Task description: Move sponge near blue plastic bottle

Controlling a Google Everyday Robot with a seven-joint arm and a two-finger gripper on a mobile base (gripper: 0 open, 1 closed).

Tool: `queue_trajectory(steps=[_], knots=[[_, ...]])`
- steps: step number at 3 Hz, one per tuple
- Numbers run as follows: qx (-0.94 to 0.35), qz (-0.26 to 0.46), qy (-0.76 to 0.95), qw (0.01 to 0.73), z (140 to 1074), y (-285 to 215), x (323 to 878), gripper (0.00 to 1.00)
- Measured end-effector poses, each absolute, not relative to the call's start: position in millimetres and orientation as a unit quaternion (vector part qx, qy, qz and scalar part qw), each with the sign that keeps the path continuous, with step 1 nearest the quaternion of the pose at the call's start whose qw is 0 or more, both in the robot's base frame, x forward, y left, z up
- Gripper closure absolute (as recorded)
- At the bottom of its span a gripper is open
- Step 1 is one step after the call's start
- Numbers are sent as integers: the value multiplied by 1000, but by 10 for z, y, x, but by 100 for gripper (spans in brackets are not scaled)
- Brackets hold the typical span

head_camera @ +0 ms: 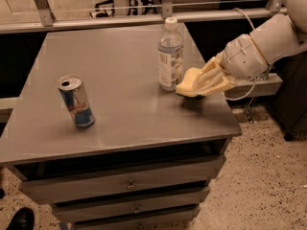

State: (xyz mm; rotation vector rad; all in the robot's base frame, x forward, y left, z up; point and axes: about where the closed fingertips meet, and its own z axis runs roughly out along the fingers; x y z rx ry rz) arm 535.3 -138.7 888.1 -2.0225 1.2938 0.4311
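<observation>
The blue plastic bottle [170, 55] stands upright on the grey table [120, 114], right of centre, with a white cap and a pale label. The pale yellow sponge [188, 83] is just right of the bottle's base, close to the table top. My gripper [197, 86] reaches in from the right on the white arm and is opening at the sponge, its cream fingers [211, 80] around the sponge's right side. The sponge sits very near the bottle; I cannot tell whether they touch.
A blue and silver drink can [76, 101] stands upright at the table's left front. The table has drawers [124, 183] below. A metal rail [120, 20] runs behind the table. A dark shoe [19, 219] shows at the bottom left on the speckled floor.
</observation>
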Motion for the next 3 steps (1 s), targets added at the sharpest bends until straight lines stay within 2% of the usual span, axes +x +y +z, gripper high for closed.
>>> queue_trajectory(steps=[1, 2, 3], knots=[[-774, 164, 504, 347, 8819, -1403, 5396, 36], [-768, 161, 512, 350, 8774, -1401, 5436, 5], [-763, 156, 520, 352, 8782, -1402, 5454, 0]])
